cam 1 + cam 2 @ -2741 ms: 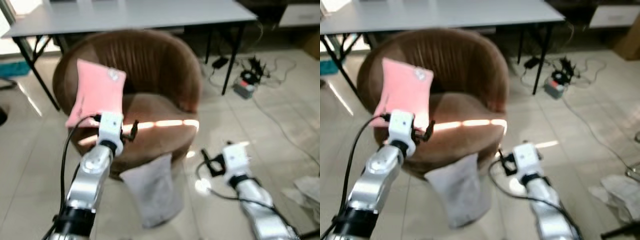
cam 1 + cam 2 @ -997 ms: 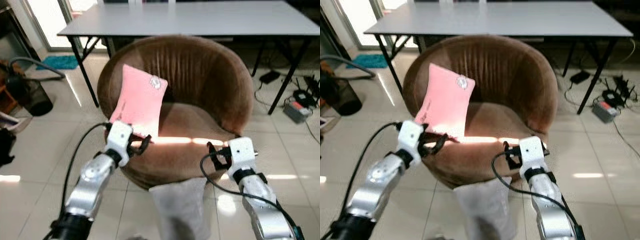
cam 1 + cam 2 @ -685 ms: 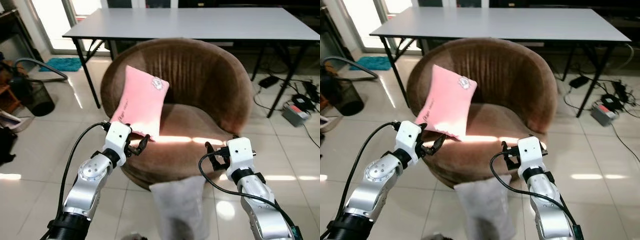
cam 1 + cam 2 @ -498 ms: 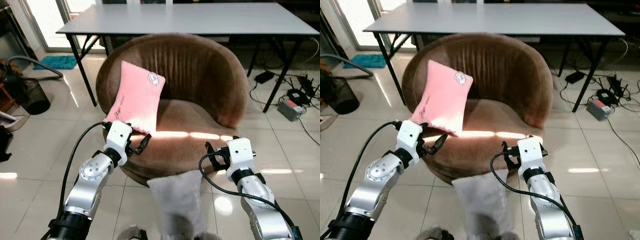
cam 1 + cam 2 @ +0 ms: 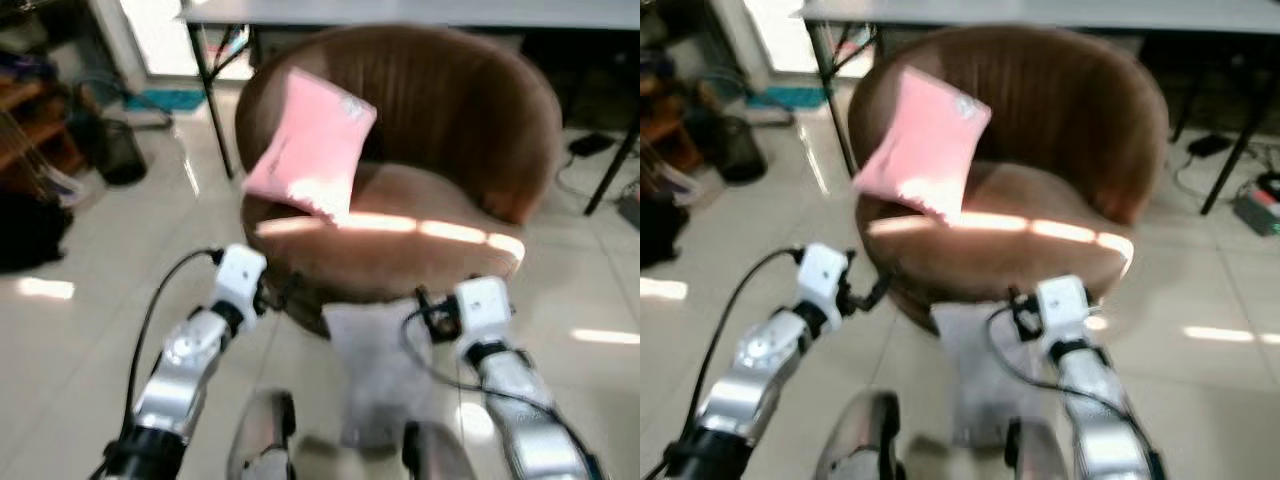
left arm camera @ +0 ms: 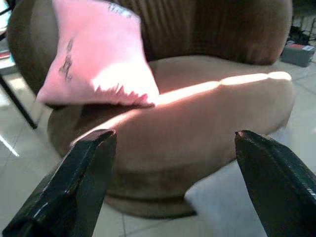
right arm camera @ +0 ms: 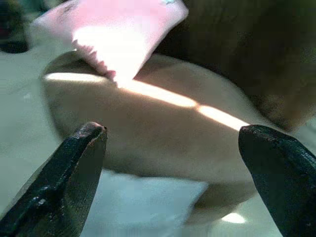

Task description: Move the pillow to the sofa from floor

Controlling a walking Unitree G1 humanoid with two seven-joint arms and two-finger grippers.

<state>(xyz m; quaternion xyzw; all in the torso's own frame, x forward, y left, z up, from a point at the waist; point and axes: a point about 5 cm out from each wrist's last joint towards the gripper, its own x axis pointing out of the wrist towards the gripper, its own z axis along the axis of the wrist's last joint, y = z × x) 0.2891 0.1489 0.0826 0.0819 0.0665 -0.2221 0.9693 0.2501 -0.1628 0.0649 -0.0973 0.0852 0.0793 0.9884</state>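
Two pillows are showing by the round brown sofa. One pink pillow is leaning on the sofa's seat against its left side and back. One grey pillow is lying on the white floor, touching the sofa's front. Sunlight is making a bright stripe across the sofa's seat. Both arms are reaching toward the sofa's front. The left gripper is hanging with fingers spread wide, holding nothing. The right gripper is spread wide too, holding nothing.
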